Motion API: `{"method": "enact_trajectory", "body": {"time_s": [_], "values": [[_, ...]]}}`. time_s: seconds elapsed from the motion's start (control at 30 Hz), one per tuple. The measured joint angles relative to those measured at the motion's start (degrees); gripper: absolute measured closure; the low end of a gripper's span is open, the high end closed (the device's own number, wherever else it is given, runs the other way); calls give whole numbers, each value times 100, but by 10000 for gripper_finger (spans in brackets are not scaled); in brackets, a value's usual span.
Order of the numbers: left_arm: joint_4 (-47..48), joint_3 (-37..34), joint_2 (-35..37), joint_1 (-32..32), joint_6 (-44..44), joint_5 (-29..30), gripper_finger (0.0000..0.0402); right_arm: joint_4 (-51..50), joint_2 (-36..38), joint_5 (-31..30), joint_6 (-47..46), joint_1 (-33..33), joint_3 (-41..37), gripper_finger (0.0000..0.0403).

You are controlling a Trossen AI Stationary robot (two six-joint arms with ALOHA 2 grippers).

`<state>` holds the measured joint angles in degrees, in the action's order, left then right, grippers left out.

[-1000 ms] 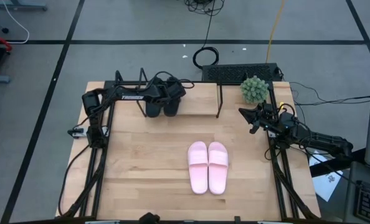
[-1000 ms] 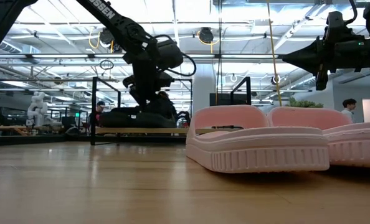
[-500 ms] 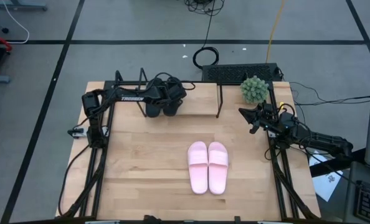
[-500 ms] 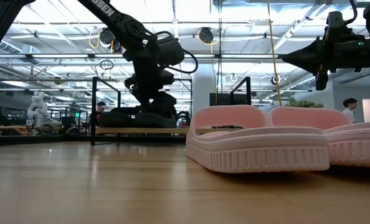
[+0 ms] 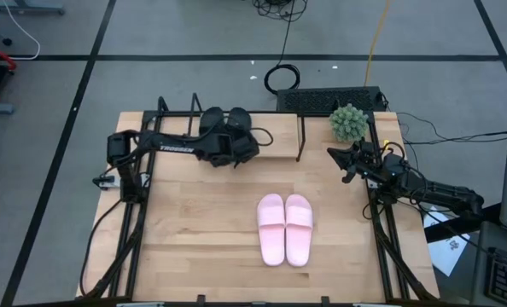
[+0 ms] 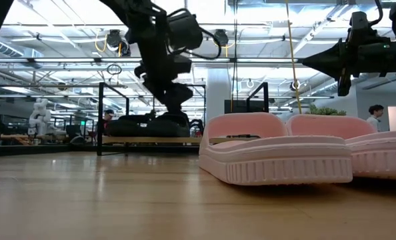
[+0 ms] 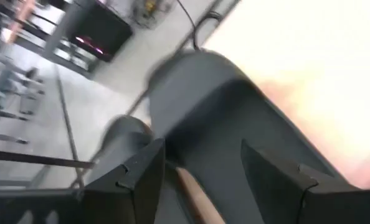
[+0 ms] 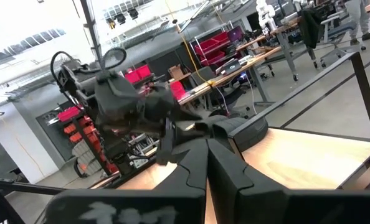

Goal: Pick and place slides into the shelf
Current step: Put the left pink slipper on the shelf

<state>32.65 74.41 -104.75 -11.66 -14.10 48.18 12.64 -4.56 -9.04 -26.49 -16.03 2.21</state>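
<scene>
Slides (image 5: 285,228): low view shows black pair (image 5: 224,126).

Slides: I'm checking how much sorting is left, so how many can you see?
4. Pink pair side by side at mid-table; black pair on the shelf, partly hidden under the left gripper.

Overhead looks down; low camera near pink slides (image 6: 278,157).

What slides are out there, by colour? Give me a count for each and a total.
Black slides, on the shelf: 2
Pink slides, on the table: 2
Total: 4
</scene>
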Motion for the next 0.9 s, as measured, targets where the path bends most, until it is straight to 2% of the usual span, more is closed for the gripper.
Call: {"method": "enact_trajectory", "body": {"time_s": [0.23,0.43,0.57,0.73,0.9], "values": [[398,4,697,385,-798,-270,188,104,-73,11,-89,2,-2,403],[461,4,1764,1233,-1098,-341,188,131,-160,47,-92,2,0,403],[262,4,2358,1972,-1439,-714,188,528,-289,798,-372,2,3,403],[0,7,2582,2922,-2081,-918,188,1663,-534,2655,-1052,137,21,403],[208,7,2486,3523,-2905,-888,188,2284,-883,2996,-1003,856,503,403]]}}
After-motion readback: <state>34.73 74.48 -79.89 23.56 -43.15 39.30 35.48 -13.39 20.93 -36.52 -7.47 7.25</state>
